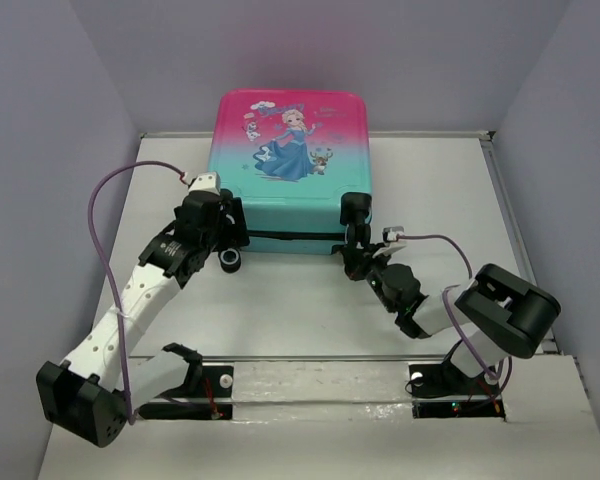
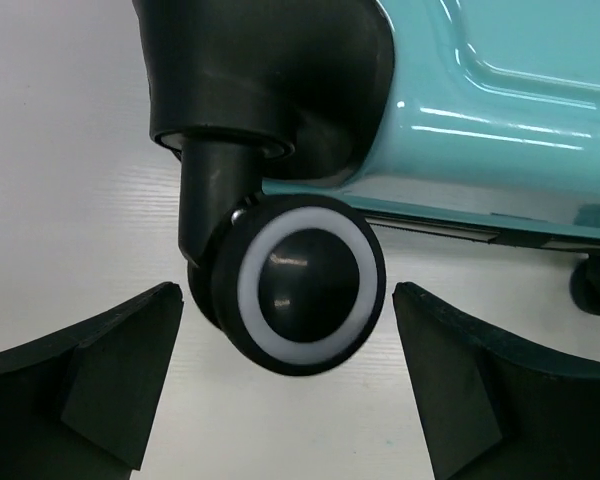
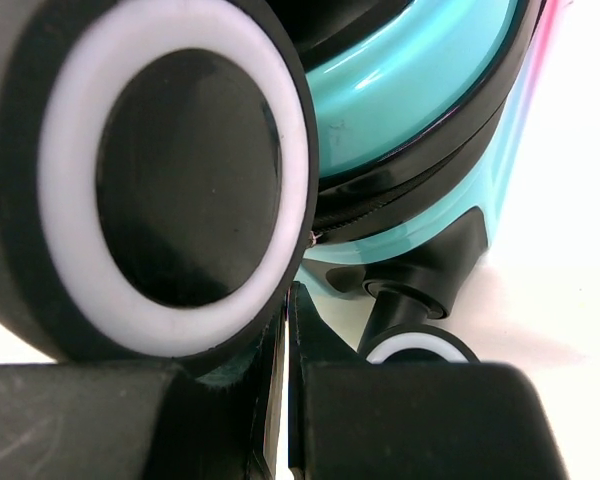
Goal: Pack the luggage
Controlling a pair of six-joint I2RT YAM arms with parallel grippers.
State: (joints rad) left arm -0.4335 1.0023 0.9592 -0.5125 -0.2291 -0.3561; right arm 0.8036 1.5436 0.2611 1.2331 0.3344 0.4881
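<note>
The luggage (image 1: 285, 205) lies flat and closed at the back middle of the table, princess print up, wheels toward me. My left gripper (image 1: 230, 243) is at its near left corner. In the left wrist view this gripper (image 2: 288, 335) is open, and a black wheel with a white ring (image 2: 305, 290) sits just beyond the gap between its fingers, under the teal shell (image 2: 500, 90). My right gripper (image 1: 353, 240) is at the near right corner. In the right wrist view it (image 3: 288, 300) is shut and empty, tips pressed close under a large wheel (image 3: 170, 170). A second wheel (image 3: 415, 348) shows behind.
Grey walls enclose the white table (image 1: 300, 310) on the left, back and right. A purple cable (image 1: 105, 200) loops off the left arm. The arm bases stand on a strip (image 1: 320, 385) at the near edge.
</note>
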